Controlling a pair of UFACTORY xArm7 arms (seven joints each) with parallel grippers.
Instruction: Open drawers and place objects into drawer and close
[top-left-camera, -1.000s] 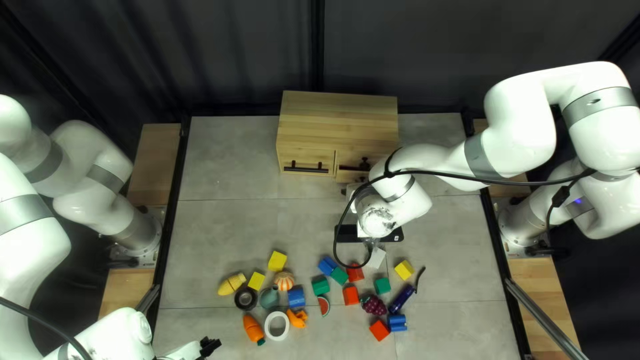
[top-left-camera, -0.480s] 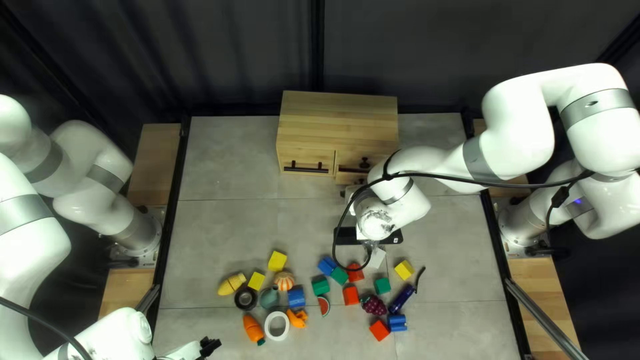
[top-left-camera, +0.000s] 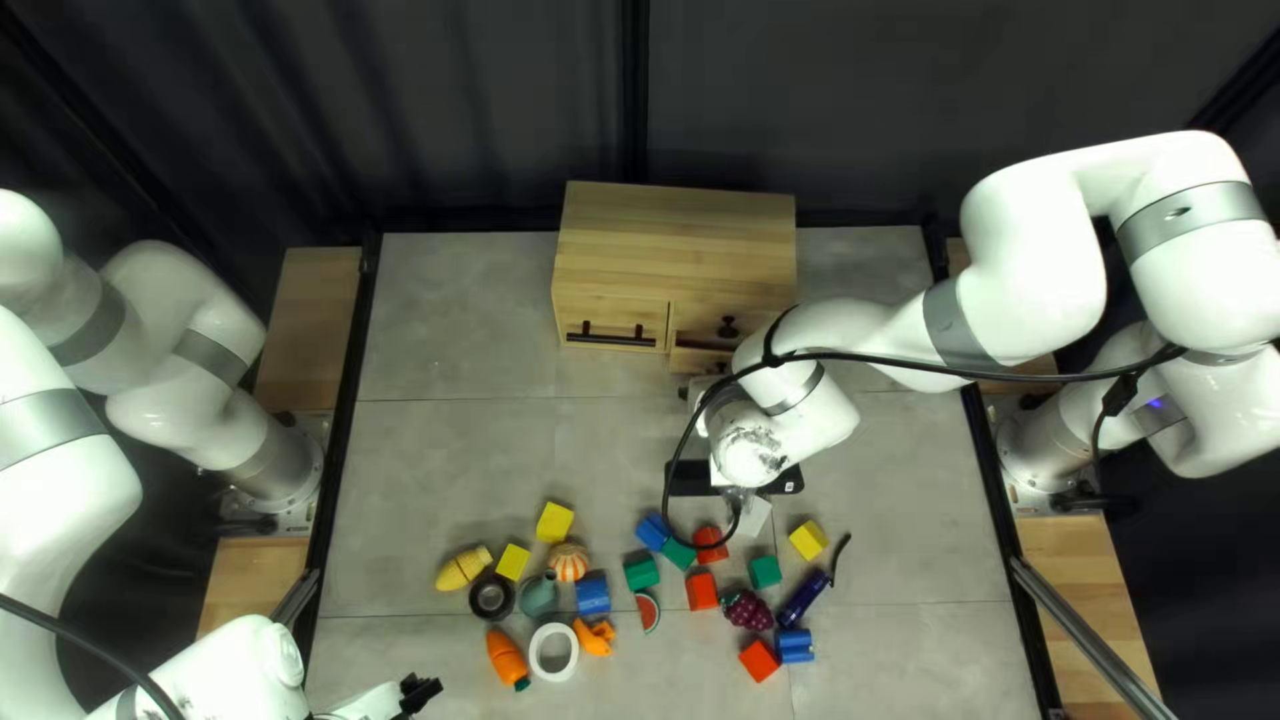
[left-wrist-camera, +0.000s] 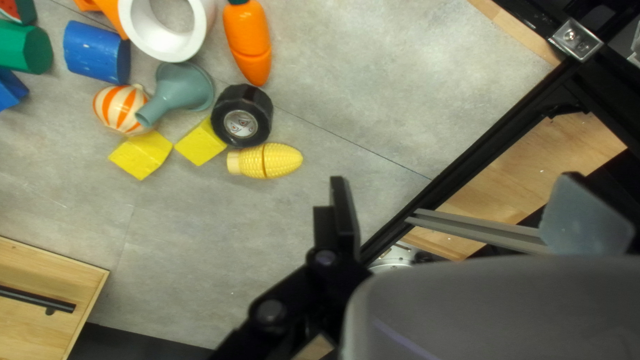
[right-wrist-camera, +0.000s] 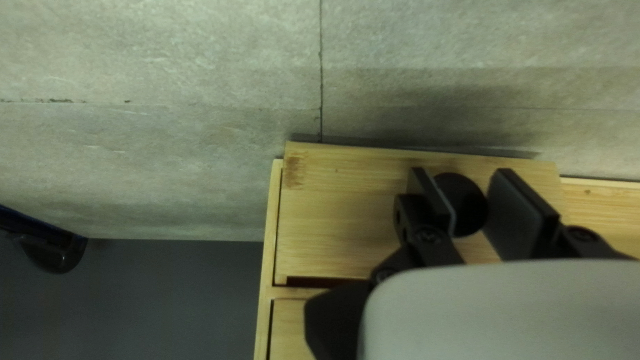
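Note:
My right gripper (top-left-camera: 702,391) is mostly hidden by its arm in front of the wooden cabinet (top-left-camera: 678,247). In the right wrist view, the right gripper (right-wrist-camera: 463,200) is shut on a round black knob (right-wrist-camera: 461,205) of the bottom drawer (right-wrist-camera: 347,213), whose front stands slightly out, with a narrow dark gap along one edge. My left gripper (top-left-camera: 420,692) is at the bottom left of the top left view; in its wrist view the left gripper (left-wrist-camera: 463,200) is open over the table's side, holding nothing. The toy corn (left-wrist-camera: 267,161) lies ahead of one finger.
Blocks, toy food, a white ring (top-left-camera: 554,651), a black tape roll (top-left-camera: 491,598) and a toy eggplant (top-left-camera: 803,599) lie across the near half of the table. A flat black object (top-left-camera: 694,472) lies under my right arm, whose cable loops over the blocks.
The bottom drawer has come slightly further out of the cabinet, and my right arm has shifted a little with it, away from the cabinet. The left arm has not moved.

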